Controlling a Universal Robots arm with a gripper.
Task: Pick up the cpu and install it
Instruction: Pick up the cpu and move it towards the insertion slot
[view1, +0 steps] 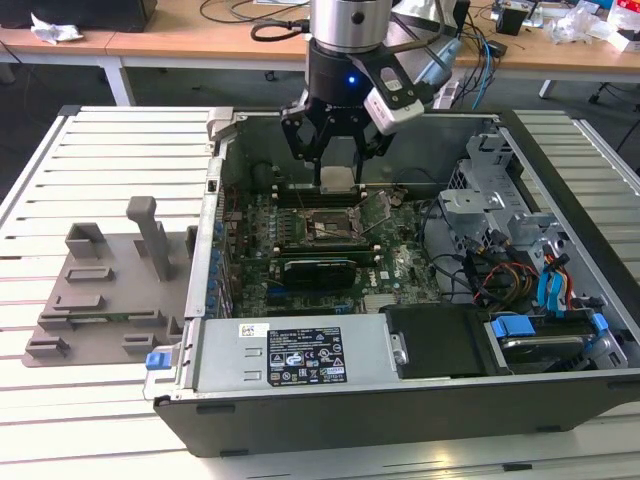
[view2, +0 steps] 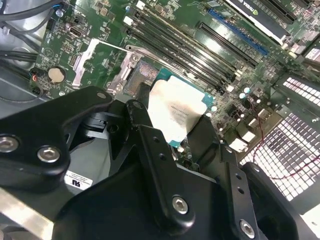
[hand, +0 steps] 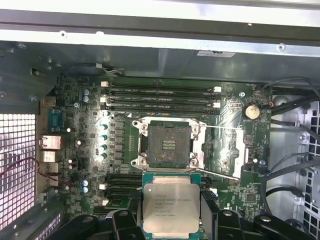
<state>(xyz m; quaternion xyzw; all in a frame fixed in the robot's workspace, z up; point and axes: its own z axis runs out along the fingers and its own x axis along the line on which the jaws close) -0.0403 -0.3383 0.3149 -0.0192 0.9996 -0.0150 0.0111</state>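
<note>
- Cpu (hand: 168, 207) sits gripped by its edges between the clenched jaws, metal top showing.
- Open socket (hand: 168, 144) on the motherboard (hand: 225, 195) lies beneath the jaws, apart from the chip.

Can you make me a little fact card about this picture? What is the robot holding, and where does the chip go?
pincer: shut on the cpu, down inside the open computer case
cpu: held by its edges, silver top showing, above the motherboard, not yet in the socket
socket: open, nothing in it
gray tray: on the table outside the case, at the exterior view's left
</note>
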